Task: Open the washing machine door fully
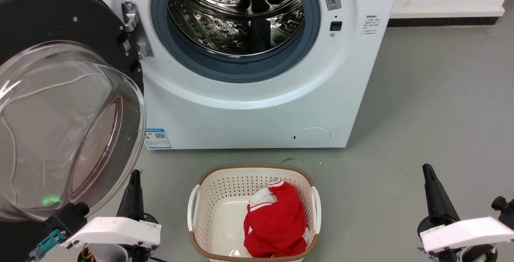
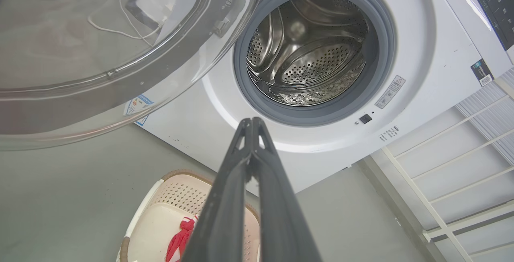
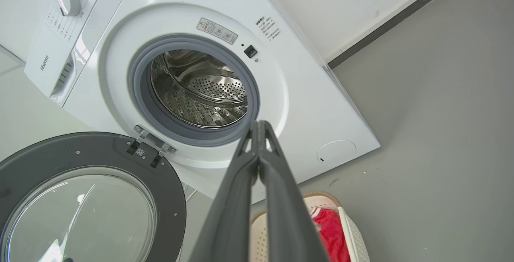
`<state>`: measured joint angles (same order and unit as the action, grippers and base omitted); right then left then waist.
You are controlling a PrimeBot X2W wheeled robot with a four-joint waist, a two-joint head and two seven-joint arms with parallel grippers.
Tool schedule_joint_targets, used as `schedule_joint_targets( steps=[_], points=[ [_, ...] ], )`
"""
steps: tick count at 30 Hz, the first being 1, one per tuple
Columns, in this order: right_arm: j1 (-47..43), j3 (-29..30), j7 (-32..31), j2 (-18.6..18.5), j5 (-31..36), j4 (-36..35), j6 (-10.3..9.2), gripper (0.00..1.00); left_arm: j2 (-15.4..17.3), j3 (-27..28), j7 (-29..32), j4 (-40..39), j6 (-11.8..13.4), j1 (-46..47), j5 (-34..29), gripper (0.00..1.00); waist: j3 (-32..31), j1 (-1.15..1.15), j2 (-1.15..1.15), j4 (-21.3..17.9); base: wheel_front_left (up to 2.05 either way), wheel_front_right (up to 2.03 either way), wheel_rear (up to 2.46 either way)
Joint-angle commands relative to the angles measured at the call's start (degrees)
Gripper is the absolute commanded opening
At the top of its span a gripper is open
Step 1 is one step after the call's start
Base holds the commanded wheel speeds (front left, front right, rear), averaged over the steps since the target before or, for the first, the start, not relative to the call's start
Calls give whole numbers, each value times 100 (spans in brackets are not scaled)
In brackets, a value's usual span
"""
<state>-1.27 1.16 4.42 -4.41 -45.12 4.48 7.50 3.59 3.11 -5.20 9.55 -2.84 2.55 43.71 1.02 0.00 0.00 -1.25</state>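
The white washing machine (image 1: 249, 113) stands ahead with its steel drum (image 1: 237, 13) exposed inside the grey seal. Its washing machine door (image 1: 60, 125), a black disc with a bulging clear glass bowl, is swung wide out to the left on its hinge (image 1: 134, 29). The door also appears in the right wrist view (image 3: 80, 198) and its glass bowl in the left wrist view (image 2: 100, 41). My left gripper (image 1: 135, 172) is shut and empty, just below the glass bowl's lower edge. My right gripper (image 1: 427, 168) is shut and empty, far right over the floor.
A beige laundry basket (image 1: 204, 198) holding a red garment (image 1: 277, 222) sits on the grey floor in front of the machine, between my arms. A white wall with a dark baseboard (image 1: 441, 21) runs behind at the right. A white rack (image 2: 453, 173) stands beside the machine.
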Motion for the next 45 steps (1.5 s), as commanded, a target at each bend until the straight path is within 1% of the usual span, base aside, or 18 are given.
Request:
schedule_joint_targets(
  steps=[1,24,45],
  points=[
    [180,13,-33,-50,-271,-4,0,0,18,37,51,-29,-42,148,249,0,-2,0,0,3,0,0,0],
    [376,81,-305,-66,-1883,316,0,0,-12,147,438,131,-193,239,1819,0,-24,0,0,35,0,0,0],
    [534,160,-550,-56,-3120,571,-1,0,-37,229,745,261,-311,304,3049,0,-44,0,0,66,0,0,0]
  ],
)
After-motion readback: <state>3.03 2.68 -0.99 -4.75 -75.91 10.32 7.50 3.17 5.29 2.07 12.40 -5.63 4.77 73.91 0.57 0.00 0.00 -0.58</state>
